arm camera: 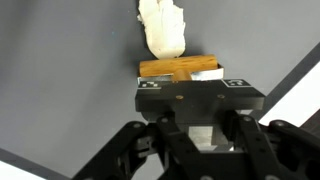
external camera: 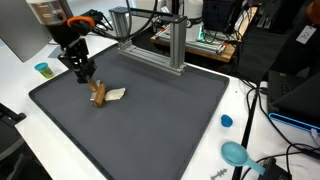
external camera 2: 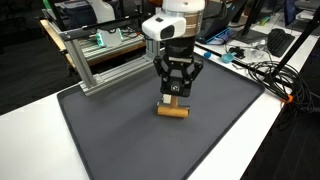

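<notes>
At the left edge of the white table (external camera: 18, 95), a small teal cup (external camera: 42, 69) stands off the mat. Just right of it the tool (external camera: 89, 81) hangs from the arm, its fingers pressed together on the short stem of a wooden piece (external camera: 99, 96). The wrist view shows this piece as a honey-brown bar lying crosswise, with the stem running back between the fingers. It sits low over the left part of the mat; whether it rests on the mat or hangs just clear cannot be told. A cream lump (arm camera: 163, 30), pale and uneven, touches the bar's far side.

The mat (external camera: 150, 125) is dark grey with a raised rim and covers most of the table. An aluminium frame (external camera: 150, 45) stands at its back edge. Right of the mat, on bare table, lie a blue cap (external camera: 226, 121), a teal round thing (external camera: 236, 153) and black cables (external camera: 262, 110). Behind them are benches crowded with electronics.
</notes>
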Available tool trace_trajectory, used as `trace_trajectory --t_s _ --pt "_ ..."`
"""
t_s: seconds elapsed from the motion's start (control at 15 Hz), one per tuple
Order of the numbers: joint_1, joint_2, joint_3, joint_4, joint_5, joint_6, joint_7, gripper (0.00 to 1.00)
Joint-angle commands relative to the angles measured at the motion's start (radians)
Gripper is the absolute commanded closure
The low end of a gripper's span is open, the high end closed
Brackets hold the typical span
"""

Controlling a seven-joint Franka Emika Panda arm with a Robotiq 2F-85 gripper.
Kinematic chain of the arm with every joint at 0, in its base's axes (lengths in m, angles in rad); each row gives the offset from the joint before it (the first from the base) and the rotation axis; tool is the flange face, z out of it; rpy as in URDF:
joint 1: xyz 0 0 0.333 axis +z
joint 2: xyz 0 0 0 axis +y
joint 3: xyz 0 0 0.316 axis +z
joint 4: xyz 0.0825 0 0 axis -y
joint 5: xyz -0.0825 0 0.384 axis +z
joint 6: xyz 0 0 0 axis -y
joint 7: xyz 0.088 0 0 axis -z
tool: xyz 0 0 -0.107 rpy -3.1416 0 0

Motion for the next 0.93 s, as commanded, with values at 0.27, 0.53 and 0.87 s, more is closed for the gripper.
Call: trace_trajectory --t_s 0.27,0.53,0.87 --pt "-0.055 -0.209 0.009 -0.128 -0.033 0.042 -0.425 0.78" --pt "-0.035 -0.34 0.035 -0.305 -0.055 0.066 -0.602 0.78" --pt "-0.026 -0.472 0.063 -0.488 -0.109 0.064 -0.815 0.78"
